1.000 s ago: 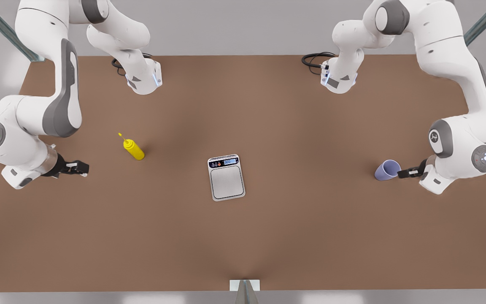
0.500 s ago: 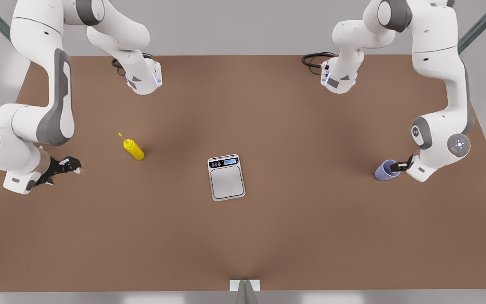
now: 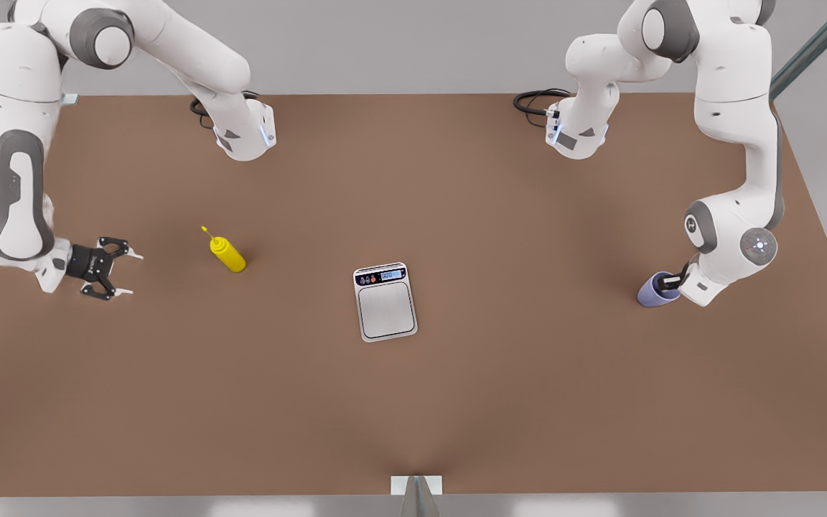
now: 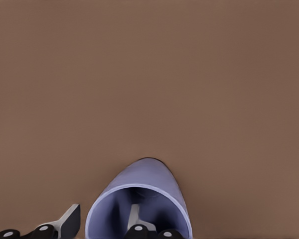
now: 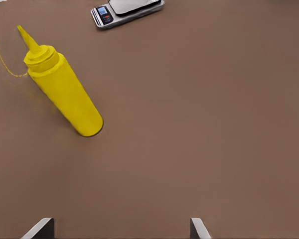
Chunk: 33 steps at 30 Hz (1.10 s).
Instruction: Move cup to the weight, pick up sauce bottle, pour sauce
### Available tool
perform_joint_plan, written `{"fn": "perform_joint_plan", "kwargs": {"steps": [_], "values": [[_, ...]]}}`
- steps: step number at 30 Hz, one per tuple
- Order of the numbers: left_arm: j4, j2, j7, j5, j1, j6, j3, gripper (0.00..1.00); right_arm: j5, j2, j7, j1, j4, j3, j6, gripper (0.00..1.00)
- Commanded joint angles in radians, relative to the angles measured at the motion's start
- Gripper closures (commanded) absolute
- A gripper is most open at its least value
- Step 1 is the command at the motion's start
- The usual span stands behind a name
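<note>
The lavender cup (image 3: 652, 293) stands at the front view's right, well apart from the weight (image 3: 385, 301) at the table's middle. My left gripper (image 3: 668, 283) is at the cup's rim. In the left wrist view the left gripper (image 4: 102, 221) is open and straddles the cup (image 4: 144, 179) wall, one finger inside and one outside. The yellow sauce bottle (image 3: 227, 253) stands at the front view's left. My right gripper (image 3: 130, 273) is open, level with the bottle and a short way from it. In the right wrist view the bottle (image 5: 65, 92) and the weight (image 5: 127, 9) lie ahead of the spread fingertips (image 5: 40, 228).
Both arm bases (image 3: 245, 136) (image 3: 577, 136) sit at the table's back edge with black cables (image 3: 532, 100) beside them. A small white bracket (image 3: 416, 485) sits at the middle of the front edge. Bare brown tabletop (image 3: 528, 359) lies between the cup and the weight.
The left gripper has moved in over the cup's rim, one finger now inside. The right gripper has pulled back toward the front view's left, turned, and spread its fingers wide.
</note>
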<state>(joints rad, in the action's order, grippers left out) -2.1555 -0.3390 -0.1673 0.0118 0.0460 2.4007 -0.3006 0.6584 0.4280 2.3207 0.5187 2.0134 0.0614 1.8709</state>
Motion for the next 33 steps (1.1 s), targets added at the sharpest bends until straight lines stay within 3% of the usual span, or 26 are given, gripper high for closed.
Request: {"fn": "perform_joint_plan", "kwargs": {"steps": [1,2,9,10,19,28,33], "values": [[0.000,0.000,0.000,0.000,0.000,0.000,0.000,0.70,0.012,0.002,0.028,0.007,0.013,0.000,-0.004,0.00],[0.000,0.000,0.000,0.000,0.000,0.000,0.000,0.78,0.023,0.005,0.091,0.032,0.045,0.000,-0.018,0.00],[0.000,-0.029,-0.006,0.000,0.000,0.025,0.001,0.75,0.109,0.098,0.220,0.037,0.097,-0.014,-0.095,0.00],[0.000,-0.029,-0.014,0.002,0.000,0.025,0.000,0.78,0.109,0.106,0.220,0.037,0.097,-0.023,-0.096,0.00],[0.002,-0.021,-0.015,0.004,0.000,0.032,0.002,0.79,0.112,0.173,0.405,0.035,0.100,-0.064,-0.151,0.00],[0.006,-0.012,-0.017,0.011,0.003,0.040,0.020,0.76,0.130,0.230,0.404,0.020,0.094,-0.150,-0.144,0.00],[0.012,-0.009,-0.017,0.089,0.005,0.040,0.100,0.76,0.130,0.235,0.402,0.014,0.093,-0.176,-0.153,0.00]]}}
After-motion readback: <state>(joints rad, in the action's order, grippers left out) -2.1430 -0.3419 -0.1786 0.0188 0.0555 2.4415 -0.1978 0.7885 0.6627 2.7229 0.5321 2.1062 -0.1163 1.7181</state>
